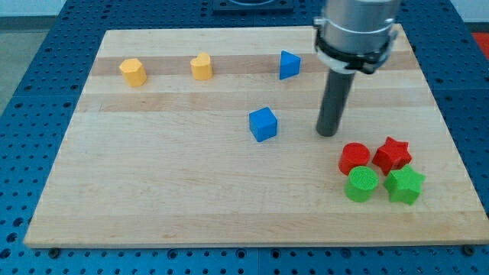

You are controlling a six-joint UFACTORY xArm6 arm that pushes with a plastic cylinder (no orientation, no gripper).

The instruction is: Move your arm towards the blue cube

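Observation:
The blue cube (263, 124) lies near the middle of the wooden board (153, 191). My tip (328, 134) is on the board to the cube's right, a short gap away and not touching it. The dark rod rises from the tip to the grey arm (357, 30) at the view's top. A second blue block (289, 65), wedge-like in shape, lies above the cube, toward the view's top.
Two yellow blocks (133, 72) (202, 66) lie at the upper left. At the lower right, close to my tip, sit a red cylinder (354, 158), a red star (392, 153), a green cylinder (361, 184) and a green star (404, 186).

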